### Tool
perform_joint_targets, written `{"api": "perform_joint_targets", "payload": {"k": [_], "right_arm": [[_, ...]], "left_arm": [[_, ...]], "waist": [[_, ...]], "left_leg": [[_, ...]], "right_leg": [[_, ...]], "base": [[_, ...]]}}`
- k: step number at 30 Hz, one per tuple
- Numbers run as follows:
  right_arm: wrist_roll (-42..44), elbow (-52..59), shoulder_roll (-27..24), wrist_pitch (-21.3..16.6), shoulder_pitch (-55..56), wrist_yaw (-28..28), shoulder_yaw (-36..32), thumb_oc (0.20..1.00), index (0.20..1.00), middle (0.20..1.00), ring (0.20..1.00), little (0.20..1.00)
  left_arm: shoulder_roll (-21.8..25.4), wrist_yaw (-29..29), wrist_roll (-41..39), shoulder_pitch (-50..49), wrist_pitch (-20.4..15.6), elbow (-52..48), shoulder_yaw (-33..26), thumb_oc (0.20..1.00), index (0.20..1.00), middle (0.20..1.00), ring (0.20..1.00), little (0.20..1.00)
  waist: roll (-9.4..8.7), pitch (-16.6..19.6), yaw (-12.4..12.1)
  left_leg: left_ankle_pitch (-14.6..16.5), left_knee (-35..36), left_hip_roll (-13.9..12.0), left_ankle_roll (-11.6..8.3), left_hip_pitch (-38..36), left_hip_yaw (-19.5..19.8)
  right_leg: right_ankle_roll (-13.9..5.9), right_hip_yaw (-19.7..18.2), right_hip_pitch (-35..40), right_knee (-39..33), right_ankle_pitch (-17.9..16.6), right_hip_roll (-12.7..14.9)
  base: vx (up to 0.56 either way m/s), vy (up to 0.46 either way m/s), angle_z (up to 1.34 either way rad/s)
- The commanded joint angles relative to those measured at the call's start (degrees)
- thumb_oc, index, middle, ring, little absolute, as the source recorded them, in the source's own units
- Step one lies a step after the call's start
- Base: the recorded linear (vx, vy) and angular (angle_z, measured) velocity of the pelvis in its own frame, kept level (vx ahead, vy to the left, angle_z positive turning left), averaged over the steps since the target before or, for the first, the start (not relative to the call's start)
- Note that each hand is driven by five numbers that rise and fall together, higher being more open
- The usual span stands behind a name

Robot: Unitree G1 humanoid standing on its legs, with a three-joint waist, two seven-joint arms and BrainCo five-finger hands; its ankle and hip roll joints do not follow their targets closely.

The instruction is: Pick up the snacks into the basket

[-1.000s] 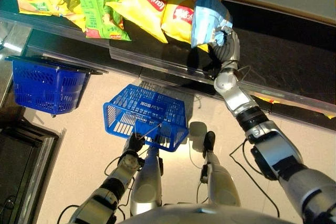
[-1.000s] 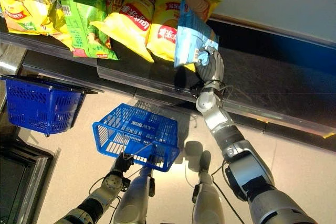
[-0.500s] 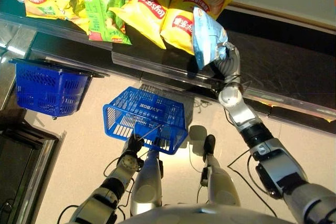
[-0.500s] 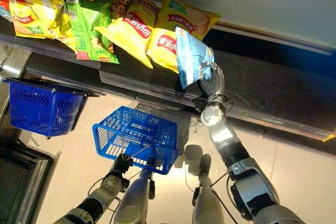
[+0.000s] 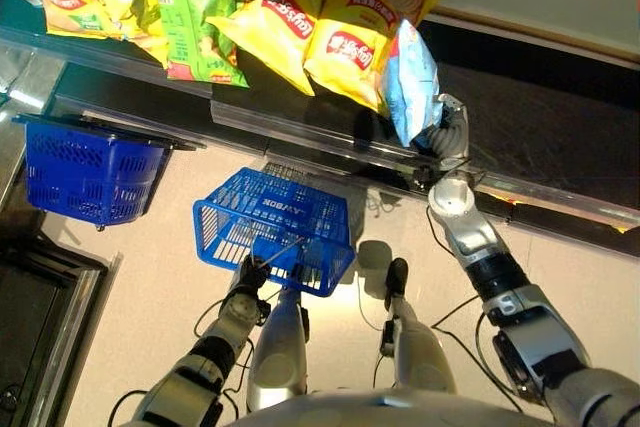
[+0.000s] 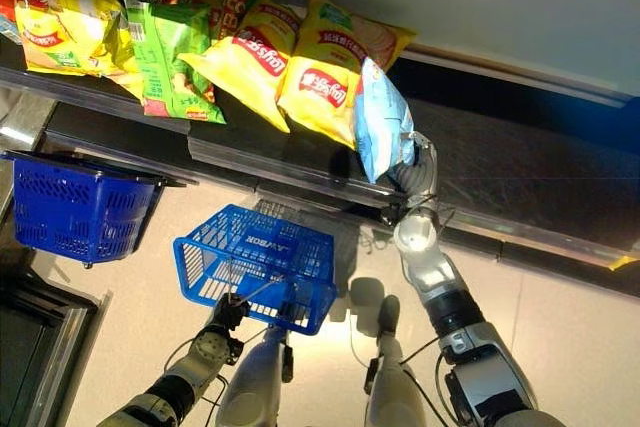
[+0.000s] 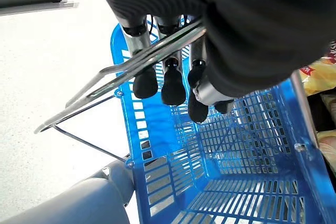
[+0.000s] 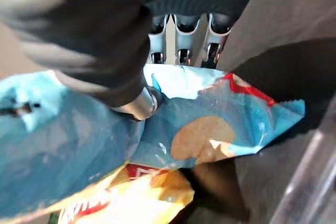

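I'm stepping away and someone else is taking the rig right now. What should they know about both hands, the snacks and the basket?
Left hand: shut on the wire handle of the blue basket, which hangs low over the floor and looks empty.
Right hand: shut on the light blue chip bag, held up at the shelf edge, beside the yellow bags.
Done: bag gripped.
Left: bring the bag over the basket and drop it in. More yellow and green bags lie on the shelf. A second blue basket sits to the robot's left.
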State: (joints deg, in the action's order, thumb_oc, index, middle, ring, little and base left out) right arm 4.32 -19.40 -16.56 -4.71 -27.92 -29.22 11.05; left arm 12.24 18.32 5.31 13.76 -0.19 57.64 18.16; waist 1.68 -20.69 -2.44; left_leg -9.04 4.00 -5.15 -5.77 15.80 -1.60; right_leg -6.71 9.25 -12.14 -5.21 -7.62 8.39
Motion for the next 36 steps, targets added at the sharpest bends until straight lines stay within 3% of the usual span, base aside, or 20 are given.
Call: {"api": "perform_joint_targets", "payload": {"k": [1, 8, 10, 18, 25, 36], "right_arm": [[6.1, 3.3, -0.9, -2.6, 3.1, 2.1, -3.9, 0.2, 0.2, 0.2, 0.2, 0.2], [12.6, 13.2, -5.4, -7.2, 1.1, 3.6, -9.1, 0.2, 0.2, 0.2, 0.2, 0.2], [14.2, 20.0, -8.5, -8.7, 1.8, 6.7, -11.0, 0.2, 0.2, 0.2, 0.2, 0.2], [23.7, 31.0, -11.8, -11.1, 6.0, 17.3, -11.5, 0.2, 0.2, 0.2, 0.2, 0.2], [27.2, 40.2, -15.5, -8.7, 18.5, 29.2, -13.0, 0.2, 0.2, 0.2, 0.2, 0.2], [24.7, 37.8, -19.6, -3.9, 38.2, 40.3, -11.8, 0.2, 0.2, 0.2, 0.2, 0.2]], "left_arm": [[3.4, 0.3, 0.5, 0.5, 1.9, 5.0, -1.5, 0.2, 0.2, 0.2, 0.2, 0.2], [3.8, -0.7, 0.0, 0.1, 2.0, 4.4, -1.8, 0.2, 0.2, 0.2, 0.2, 0.2], [4.2, -1.6, 0.2, 0.1, 2.1, 4.4, -2.5, 0.2, 0.2, 0.2, 0.2, 0.2], [5.2, -3.4, 0.3, 0.6, 1.9, 4.8, -4.0, 0.2, 0.2, 0.2, 0.2, 0.2], [5.2, -5.8, 0.8, 0.3, 1.4, 5.6, -5.9, 0.2, 0.2, 0.2, 0.2, 0.2], [6.0, -6.8, -1.8, -1.2, 0.3, 6.0, -12.3, 0.2, 0.2, 0.2, 0.2, 0.2]], "waist": [[-1.94, 0.0, -0.3], [-2.73, 0.5, 0.0], [-3.32, 0.7, 0.5], [-4.18, 1.6, 1.4], [-4.62, 2.5, 2.3], [-5.04, 1.5, 3.0]], "left_leg": [[2.7, 1.0, 5.1, 4.2, 0.2, 0.4], [2.8, 1.0, 5.0, 4.01, 0.2, 0.3], [2.9, 1.0, 4.9, 3.94, -0.1, 0.2], [3.2, 1.0, 4.6, 3.83, -0.8, -0.3], [3.1, 1.0, 4.3, 3.5, -1.2, -0.4], [2.6, 1.0, 4.3, 3.15, -1.2, 0.2]], "right_leg": [[-1.91, -2.4, -4.7, 0.5, -2.6, 0.0], [-2.02, -2.6, -4.6, 0.5, -2.9, -0.1], [-2.02, -2.7, -4.5, 0.5, -2.8, -0.2], [-1.91, -3.1, -4.2, 0.6, -2.6, -0.6], [-1.7, -3.0, -3.9, 0.8, -2.2, -0.9], [-1.49, -2.4, -3.7, 1.7, -1.6, -1.1]], "base": [[0.0, 0.0, 0.0], [0.01, -0.006, -0.01], [0.02, -0.029, -0.09], [0.01, -0.014, -0.03], [0.0, 0.0, 0.0], [0.0, -0.004, 0.01]]}}
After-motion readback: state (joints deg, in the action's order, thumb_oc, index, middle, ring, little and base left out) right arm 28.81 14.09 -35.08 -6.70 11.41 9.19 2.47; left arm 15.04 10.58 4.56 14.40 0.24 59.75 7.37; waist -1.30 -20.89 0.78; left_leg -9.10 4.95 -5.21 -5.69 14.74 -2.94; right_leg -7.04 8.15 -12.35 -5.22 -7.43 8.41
